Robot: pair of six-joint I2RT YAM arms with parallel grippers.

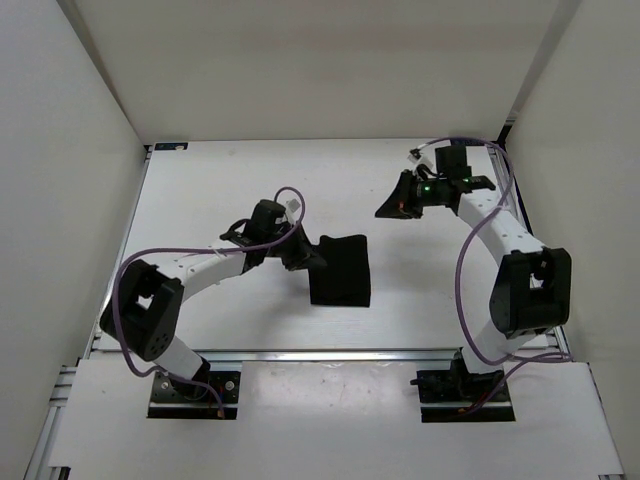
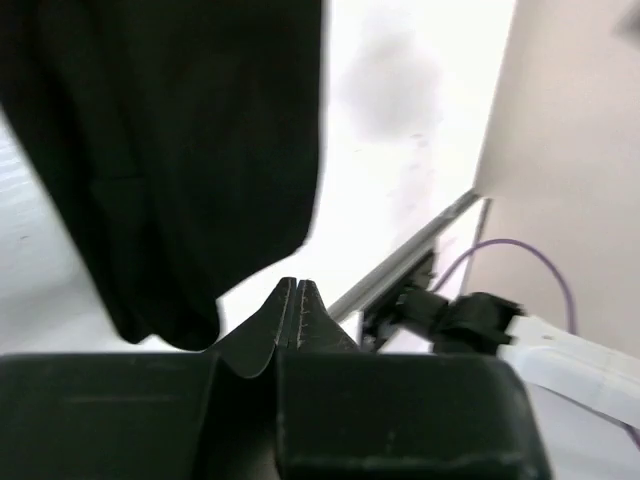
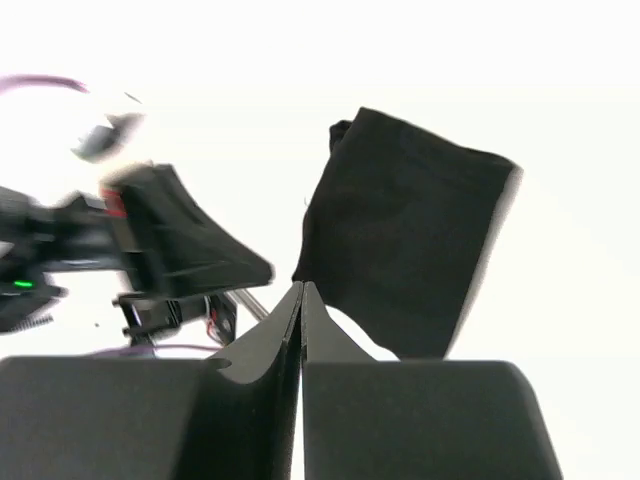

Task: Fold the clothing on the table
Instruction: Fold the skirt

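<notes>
The clothing (image 1: 341, 270) is a black fabric garment lying as a compact folded rectangle in the middle of the white table (image 1: 230, 190). My left gripper (image 1: 316, 259) is at its left edge, shut, with nothing between the fingers. In the left wrist view the closed fingertips (image 2: 297, 286) point past the clothing (image 2: 180, 150) onto bare table. My right gripper (image 1: 385, 211) hovers up and to the right of the garment, apart from it and shut on nothing. The right wrist view shows its gripper (image 3: 302, 290) with the clothing (image 3: 410, 240) beyond.
An aluminium rail (image 1: 330, 352) runs along the table's near edge, and white walls close in the left, right and back. The right arm's base (image 2: 470, 318) shows in the left wrist view. The left gripper (image 3: 190, 245) shows in the right wrist view.
</notes>
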